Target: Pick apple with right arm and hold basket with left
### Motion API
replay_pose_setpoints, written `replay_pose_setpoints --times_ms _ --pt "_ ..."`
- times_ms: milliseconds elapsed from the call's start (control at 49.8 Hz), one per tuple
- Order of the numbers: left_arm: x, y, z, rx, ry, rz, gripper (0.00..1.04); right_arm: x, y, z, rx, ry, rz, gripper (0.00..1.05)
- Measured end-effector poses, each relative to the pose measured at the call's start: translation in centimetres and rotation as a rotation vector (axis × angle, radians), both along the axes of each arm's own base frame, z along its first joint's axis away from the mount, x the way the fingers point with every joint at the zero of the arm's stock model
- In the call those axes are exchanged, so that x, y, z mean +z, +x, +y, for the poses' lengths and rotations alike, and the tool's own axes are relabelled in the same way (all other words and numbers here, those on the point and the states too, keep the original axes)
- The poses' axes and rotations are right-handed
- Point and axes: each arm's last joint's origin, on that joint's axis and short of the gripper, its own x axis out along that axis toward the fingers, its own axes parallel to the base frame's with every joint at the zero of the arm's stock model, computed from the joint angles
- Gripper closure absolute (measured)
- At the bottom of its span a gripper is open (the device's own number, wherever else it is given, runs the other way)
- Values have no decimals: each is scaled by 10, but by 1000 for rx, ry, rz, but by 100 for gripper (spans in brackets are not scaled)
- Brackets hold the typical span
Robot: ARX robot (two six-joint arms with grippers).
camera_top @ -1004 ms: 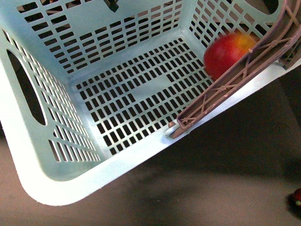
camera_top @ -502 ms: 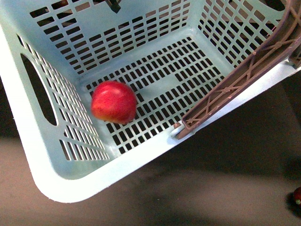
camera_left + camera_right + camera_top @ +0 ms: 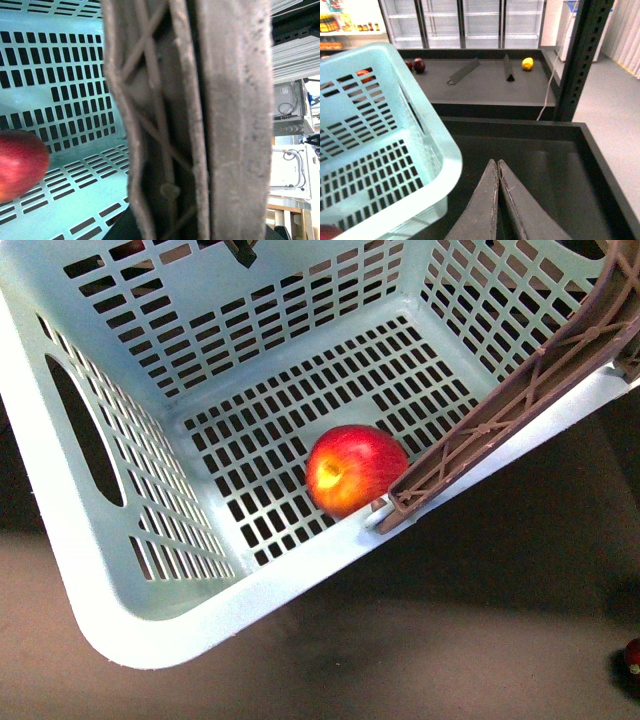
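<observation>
You are seeing the R gripper (image 3: 496, 163) hanging w/ fingers pressed together, gripping nothing, just beside a basket (image 3: 150, 630) corner. The L gripper's fingertips are showing, either side of the brown handle. Front view: a small maroon fruit (image 3: 632, 657) is lying outside, well apart. The basket is sitting tilted. The apple (image 3: 355, 470) is resting on its floor, touching the near wall, beside the brown handle (image 3: 520, 405).

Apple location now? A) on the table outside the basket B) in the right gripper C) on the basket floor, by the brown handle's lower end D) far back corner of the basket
C: the apple sits loose on the slotted floor of the basket, beside the handle; the right gripper is shut and empty.
</observation>
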Motion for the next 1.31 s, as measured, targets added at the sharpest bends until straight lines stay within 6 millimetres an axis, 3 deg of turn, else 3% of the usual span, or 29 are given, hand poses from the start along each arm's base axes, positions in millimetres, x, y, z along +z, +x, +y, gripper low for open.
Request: replay_pose_setpoints --times_ms 763,1305 --pt "0 0 0 5 7 -5 89 -31 -52 -5 -21 1 -14 103" --pt "0 0 0 4 7 -5 89 -28 -68 -5 -20 1 -29 103"
